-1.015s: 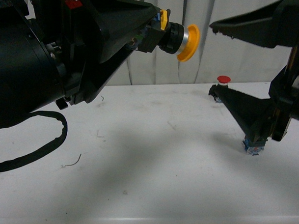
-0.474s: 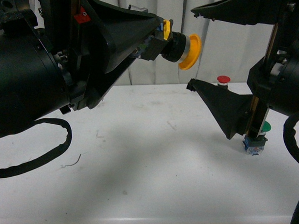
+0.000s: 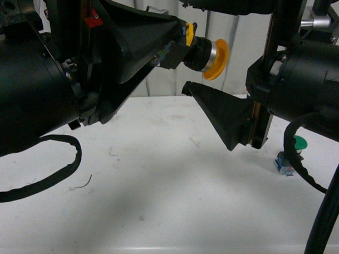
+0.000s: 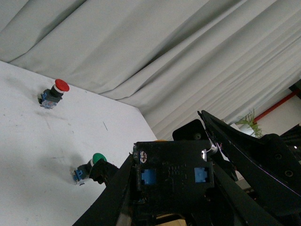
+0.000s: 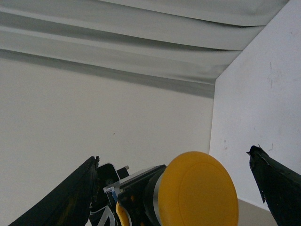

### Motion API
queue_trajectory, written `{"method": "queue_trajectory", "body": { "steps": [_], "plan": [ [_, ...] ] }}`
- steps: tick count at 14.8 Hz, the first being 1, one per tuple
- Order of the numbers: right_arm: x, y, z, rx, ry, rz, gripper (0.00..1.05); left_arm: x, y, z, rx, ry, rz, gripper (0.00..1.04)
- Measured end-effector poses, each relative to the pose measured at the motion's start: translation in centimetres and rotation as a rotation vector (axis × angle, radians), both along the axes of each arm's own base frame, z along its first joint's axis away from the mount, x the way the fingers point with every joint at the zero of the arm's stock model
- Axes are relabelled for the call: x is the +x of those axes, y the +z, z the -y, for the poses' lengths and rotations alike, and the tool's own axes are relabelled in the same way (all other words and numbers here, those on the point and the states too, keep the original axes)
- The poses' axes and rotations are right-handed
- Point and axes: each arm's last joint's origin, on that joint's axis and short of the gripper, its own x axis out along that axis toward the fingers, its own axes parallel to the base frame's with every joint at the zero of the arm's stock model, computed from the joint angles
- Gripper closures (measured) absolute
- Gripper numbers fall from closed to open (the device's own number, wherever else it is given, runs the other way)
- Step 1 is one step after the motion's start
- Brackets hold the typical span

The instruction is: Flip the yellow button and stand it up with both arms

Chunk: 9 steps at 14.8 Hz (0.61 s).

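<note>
- Holding the yellow button [image 3: 207,47] by its dark boxy base, the left claw [image 3: 169,40] is clamped shut on it. The blue bits of the base show between the jaws in the left wrist view.
- Button location: in the air, with the counter [image 3: 160,177] well below it and nothing under it.
- Long axis: roughly level, tipped slightly down at the cap end. The yellow cap faces away from the left claw and toward the right arm.
- Right claw [image 3: 183,44]: spread wide and holding nothing, with one jaw above the button and one below it. In the right wrist view the cap sits between the two jaws, with a gap on each side.
- Depth is uncertain. The jaw tips seem to reach past the cap toward the collar, but the front view cannot confirm this.
- Judgement: the handover turns on the cap end. The right claw is the only free one, and it lies straight along the button's axis.
- Green button [image 3: 297,145]: on the counter, well below the yellow button on the right arm's side and well apart from it.
</note>
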Motion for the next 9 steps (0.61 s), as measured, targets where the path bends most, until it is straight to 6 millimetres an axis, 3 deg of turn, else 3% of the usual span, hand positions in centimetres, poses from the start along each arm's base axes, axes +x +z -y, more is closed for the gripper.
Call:
{"method": "queue_trajectory", "body": {
  "steps": [4,6,7,8,9],
  "plan": [
    [0.31,-0.25,-0.11,-0.007,-0.005,0.0,0.08,0.01,-0.01,-0.06,0.001,-0.001,0.0,0.69],
    [0.31,-0.25,-0.11,-0.011,-0.006,0.006,0.27,0.01,-0.01,-0.04,0.001,-0.002,0.0,0.69],
    [0.32,-0.18,-0.11,-0.011,-0.007,0.014,0.42,0.03,-0.1,-0.04,0.003,-0.001,-0.006,0.69],
    [0.37,-0.13,-0.08,-0.007,-0.011,0.013,0.64,0.09,-0.3,-0.02,0.002,-0.002,-0.015,0.69],
    [0.45,-0.13,0.1,-0.001,-0.015,0.007,0.67,0.09,-0.33,-0.02,-0.007,-0.004,-0.027,0.69]
  ]
}}
